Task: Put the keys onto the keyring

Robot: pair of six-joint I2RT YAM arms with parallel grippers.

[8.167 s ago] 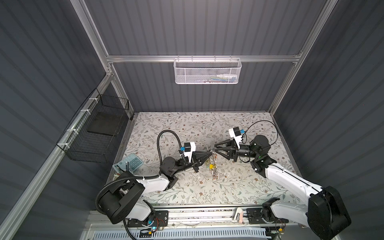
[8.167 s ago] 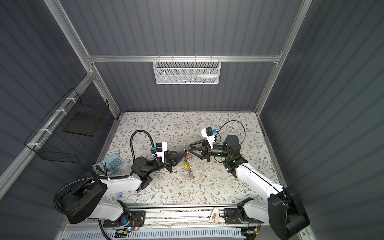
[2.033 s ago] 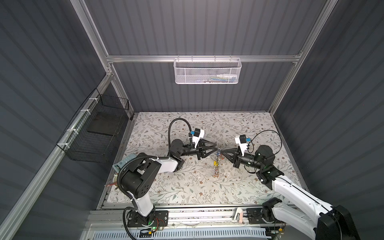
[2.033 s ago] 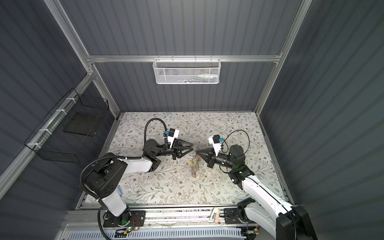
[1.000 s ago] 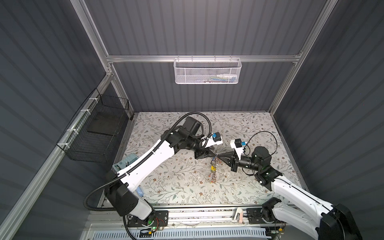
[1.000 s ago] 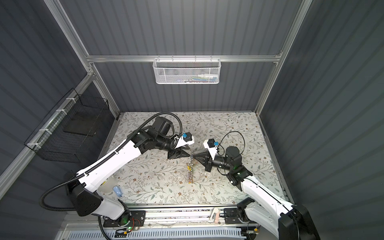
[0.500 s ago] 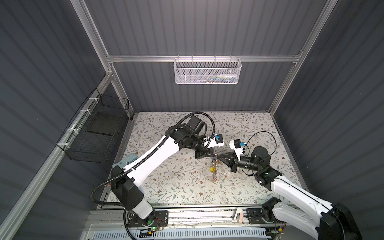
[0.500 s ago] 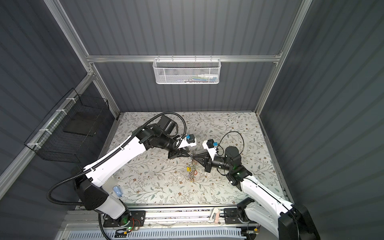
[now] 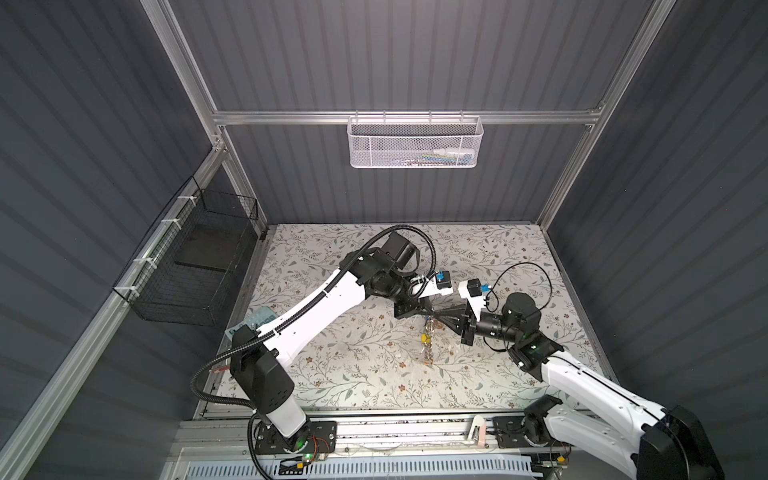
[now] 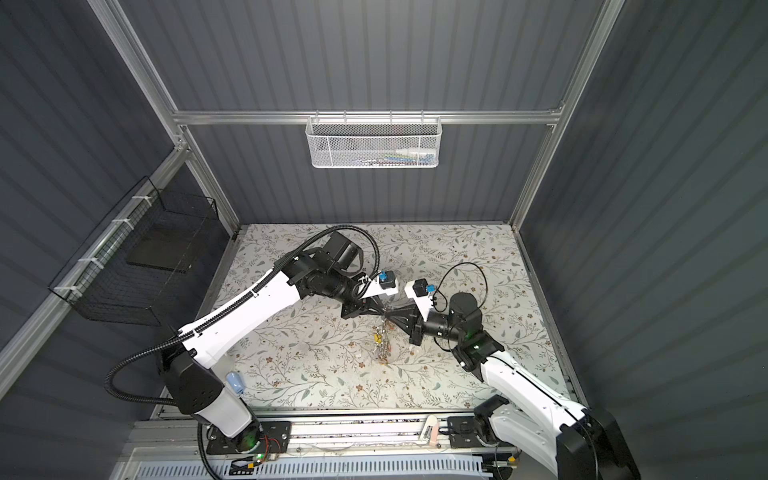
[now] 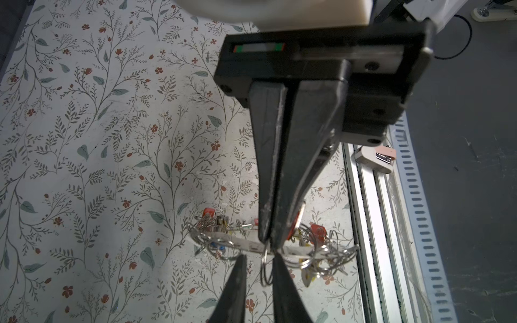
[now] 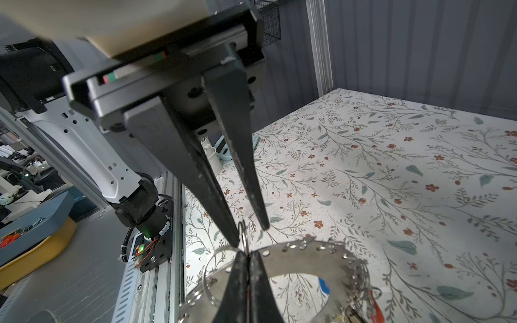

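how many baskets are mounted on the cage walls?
2. A white mesh basket hangs from the back rail. A black wire basket hangs from the left side rail. The arms cover little of the walls, so a hidden one is unlikely.

Both arms had glossy white shells with black joints and black base links. A ribbed black hose (image 9: 193,384) looped off the left arm (image 9: 324,307), while a thin black cable (image 9: 519,270) curled above the right arm (image 9: 590,386), which showed a small green light (image 9: 534,347) at one joint. Each wrist bore a white camera mount (image 9: 471,291) with a blue plug (image 9: 443,276). The left gripper (image 12: 251,235) and right gripper (image 11: 268,243) were black. Each was a flat block with round screw holes, a red, white and green strip (image 11: 258,47) and two long tapering fingers (image 12: 232,139).
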